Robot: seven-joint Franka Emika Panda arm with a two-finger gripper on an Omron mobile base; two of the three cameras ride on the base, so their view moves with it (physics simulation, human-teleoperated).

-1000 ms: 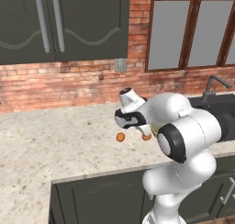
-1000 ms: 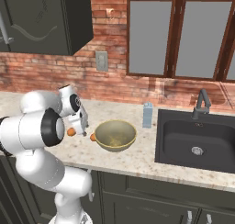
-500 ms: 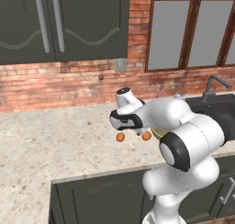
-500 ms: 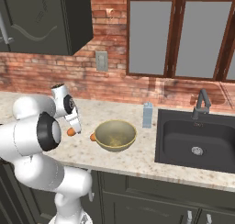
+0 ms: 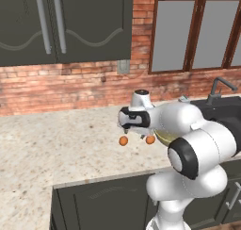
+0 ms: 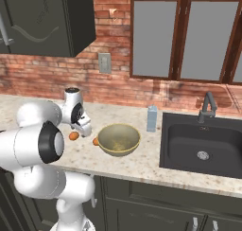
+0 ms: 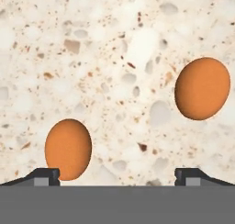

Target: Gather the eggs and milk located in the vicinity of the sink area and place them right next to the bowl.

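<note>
Two orange-brown eggs lie on the speckled counter just left of the olive-tan bowl (image 6: 118,139): one egg (image 6: 73,136) further out, the other egg (image 6: 96,141) close beside the bowl's rim. My gripper (image 6: 85,130) hovers open above them, holding nothing. From the hand camera the eggs (image 7: 68,148) (image 7: 202,88) lie apart on the stone, with the gripper (image 7: 117,177) over the bare patch between them. On the left base side the eggs (image 5: 123,140) (image 5: 150,139) sit under the gripper (image 5: 135,132). The pale blue milk (image 6: 151,118) stands upright between bowl and sink (image 6: 203,142).
The dark faucet (image 6: 208,107) rises at the sink's back edge. A brick wall with a socket plate (image 6: 104,62) backs the counter, with dark cabinets above. A wide stretch of counter (image 5: 56,144) runs to the left of the eggs.
The hand has moved only a little above the eggs, and the egg nearest the bowl still lies free on the counter. Both eggs, the bowl and the milk have stayed put.
</note>
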